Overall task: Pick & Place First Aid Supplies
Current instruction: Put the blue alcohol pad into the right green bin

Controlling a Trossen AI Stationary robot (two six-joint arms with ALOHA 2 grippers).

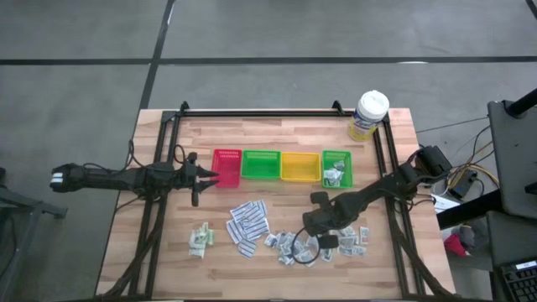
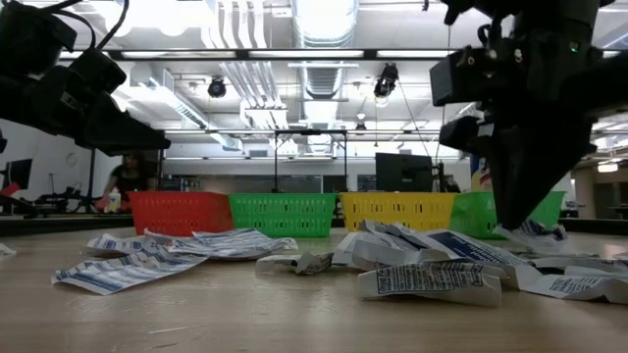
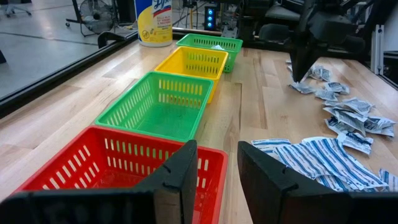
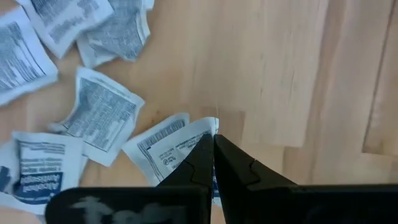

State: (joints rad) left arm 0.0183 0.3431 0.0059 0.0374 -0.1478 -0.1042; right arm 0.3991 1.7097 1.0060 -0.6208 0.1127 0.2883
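- Pinching down over the scattered grey-white packets [image 1: 323, 243] near the table's [image 1: 277, 277] front edge, the right gripper [image 4: 213, 142] has its fingers pressed together right at the edge of one alcohol pad packet [image 4: 171, 146]. Honestly can't tell if it's actually clamped on it.
- Left gripper [image 3: 216, 165] hovers by the red tray [image 3: 93, 162], fingers a bit apart, holding nothing.
- Striped strips [image 1: 247, 222] lie mid-table, pale green sachets [image 1: 200, 239] off to the left.
- Some packets already sit in the far green tray [image 1: 337, 168].

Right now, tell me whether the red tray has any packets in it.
No: the left wrist view looks straight into the red tray, and only its bare slotted floor and walls show.
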